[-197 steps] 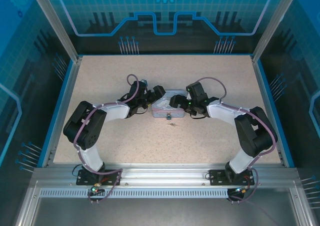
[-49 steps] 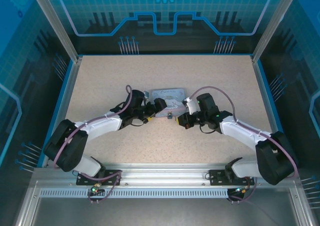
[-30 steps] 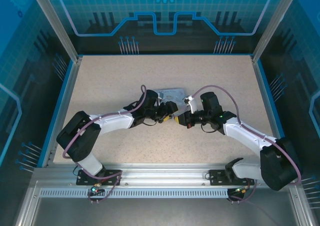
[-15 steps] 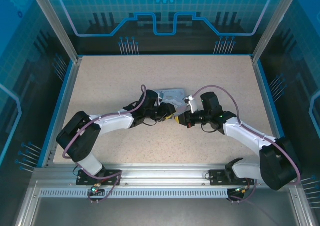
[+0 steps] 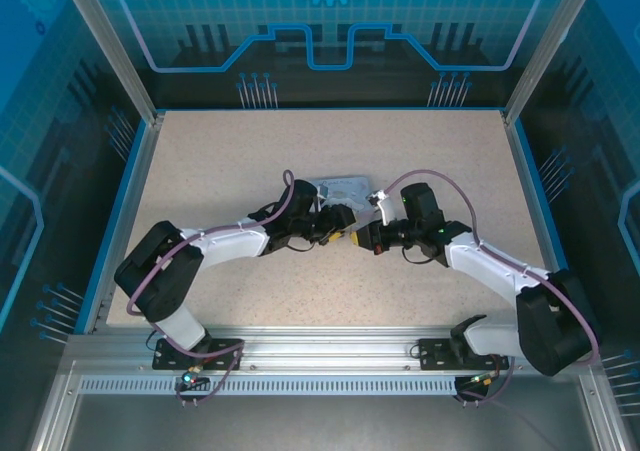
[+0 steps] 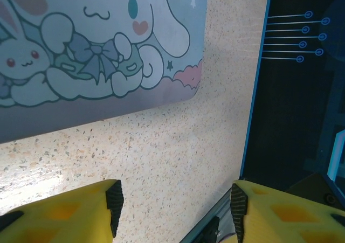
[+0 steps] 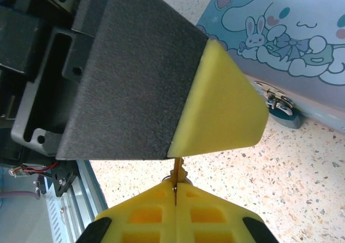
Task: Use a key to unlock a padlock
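My right gripper (image 7: 175,186) is shut on the key (image 7: 177,170), a thin brass-coloured blade that sticks up from between its yellow fingers. The blade's tip meets a yellow finger (image 7: 221,108) of my left gripper. The padlock (image 7: 278,107), small and metallic with a bluish base, hangs from the metal clasp on the front of the pale blue cartoon box (image 7: 291,38), to the right of the key and apart from it. My left gripper (image 6: 175,202) stands open with bare table between its pads (image 6: 114,200). Seen from above, the left gripper (image 5: 340,233) and the right gripper (image 5: 362,239) are tip to tip.
The cartoon box (image 5: 340,186) lies flat just behind both grippers, and its corner shows in the left wrist view (image 6: 108,54). The speckled table (image 5: 330,291) has a blue edge (image 6: 253,108) and dark walls on the left, right and back, with a metal rail at the front.
Over a second ago the left arm swung right and the box turned a little. Since then both grippers have stayed tip to tip in front of the box.
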Available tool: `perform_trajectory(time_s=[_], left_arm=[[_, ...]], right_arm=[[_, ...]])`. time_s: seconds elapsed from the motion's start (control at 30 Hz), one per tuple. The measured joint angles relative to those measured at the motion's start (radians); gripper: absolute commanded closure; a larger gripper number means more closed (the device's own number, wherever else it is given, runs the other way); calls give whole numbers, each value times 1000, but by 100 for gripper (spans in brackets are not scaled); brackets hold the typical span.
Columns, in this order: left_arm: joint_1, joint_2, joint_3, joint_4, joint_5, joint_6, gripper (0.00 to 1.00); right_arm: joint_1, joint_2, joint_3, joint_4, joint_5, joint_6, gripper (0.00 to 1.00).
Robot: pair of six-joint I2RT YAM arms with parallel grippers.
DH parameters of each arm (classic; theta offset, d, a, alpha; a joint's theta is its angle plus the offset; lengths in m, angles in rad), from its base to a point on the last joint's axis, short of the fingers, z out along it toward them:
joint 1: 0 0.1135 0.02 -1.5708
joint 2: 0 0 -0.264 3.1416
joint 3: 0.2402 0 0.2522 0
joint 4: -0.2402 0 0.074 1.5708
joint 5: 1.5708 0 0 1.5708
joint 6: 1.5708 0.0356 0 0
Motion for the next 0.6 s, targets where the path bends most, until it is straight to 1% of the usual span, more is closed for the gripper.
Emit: perform_trajectory(time_s=[0.17,0.6], left_arm=[[-6,-1,0,0,-7,5,26],[-22,-11,-1,3,-11,-1,26]], right_arm=[[0,22,0,12,0,6,100],[0,23,-10,41,0,21,100]])
